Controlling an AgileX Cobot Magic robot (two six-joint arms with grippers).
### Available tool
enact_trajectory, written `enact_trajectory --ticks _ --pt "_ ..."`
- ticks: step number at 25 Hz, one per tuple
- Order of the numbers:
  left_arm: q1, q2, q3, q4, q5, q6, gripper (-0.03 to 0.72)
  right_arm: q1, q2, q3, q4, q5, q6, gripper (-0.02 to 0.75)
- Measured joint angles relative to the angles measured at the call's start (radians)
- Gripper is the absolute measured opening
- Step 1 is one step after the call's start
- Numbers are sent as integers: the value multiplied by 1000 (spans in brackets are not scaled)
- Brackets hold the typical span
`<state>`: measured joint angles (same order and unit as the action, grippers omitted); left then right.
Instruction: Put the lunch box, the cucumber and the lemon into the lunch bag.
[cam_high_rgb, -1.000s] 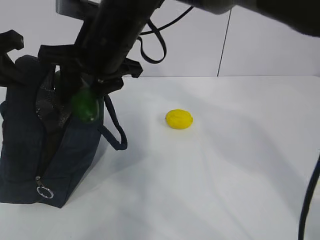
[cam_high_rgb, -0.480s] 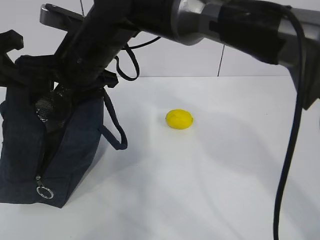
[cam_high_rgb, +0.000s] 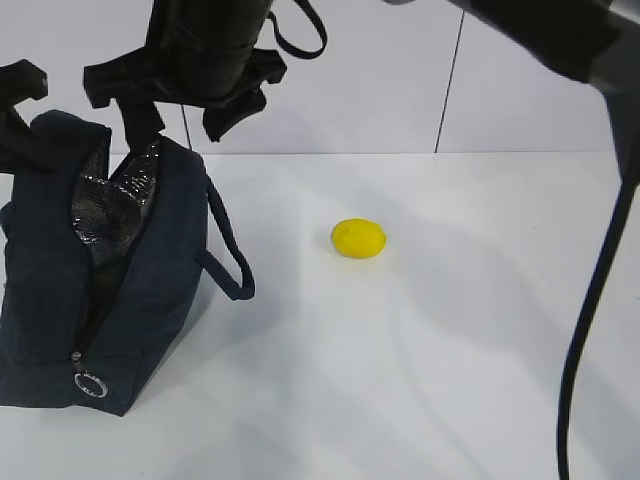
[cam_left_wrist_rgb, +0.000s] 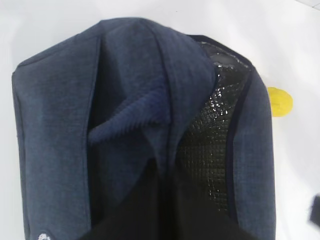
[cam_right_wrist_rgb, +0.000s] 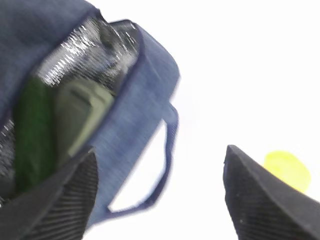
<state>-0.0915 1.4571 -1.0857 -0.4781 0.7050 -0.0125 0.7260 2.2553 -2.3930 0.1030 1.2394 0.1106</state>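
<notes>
The dark navy lunch bag (cam_high_rgb: 60, 300) stands at the left with its mouth open and its silver lining showing. Inside it, the right wrist view shows the dark green cucumber (cam_right_wrist_rgb: 31, 137) beside the sage-green lid of the lunch box (cam_right_wrist_rgb: 82, 117). My right gripper (cam_high_rgb: 175, 125) hangs just above the bag's mouth, open and empty, as the right wrist view (cam_right_wrist_rgb: 160, 152) confirms. The yellow lemon (cam_high_rgb: 358, 238) lies on the white table to the right of the bag. My left gripper (cam_left_wrist_rgb: 167, 172) is shut on a fold of the bag's top edge.
The bag's loop handle (cam_high_rgb: 228, 255) sticks out toward the lemon. A metal ring pull (cam_high_rgb: 90, 384) hangs at the bag's lower front corner. A black cable (cam_high_rgb: 590, 330) runs down the right side. The white table (cam_high_rgb: 450, 350) stretches to the right.
The cucumber left my right gripper and dropped into the bag. The right gripper opened wide and rose out of the bag's mouth. The left gripper and the lemon stayed put.
</notes>
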Motion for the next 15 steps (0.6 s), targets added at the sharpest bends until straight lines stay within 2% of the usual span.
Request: enact_trajectory --ticks 5,7,11,15 --pt "0 0 0 2 0 0 -6 -4 -33 -9 -127 10 -14 587" --pt "0 0 0 2 0 0 -6 -9 -55 10 -142 10 -20 587" --pt "0 0 0 8 0 0 -6 -13 -116 120 -165 11 -38 587" --pt "0 0 0 12 0 0 -6 -13 -197 282 -234 11 -47 587"
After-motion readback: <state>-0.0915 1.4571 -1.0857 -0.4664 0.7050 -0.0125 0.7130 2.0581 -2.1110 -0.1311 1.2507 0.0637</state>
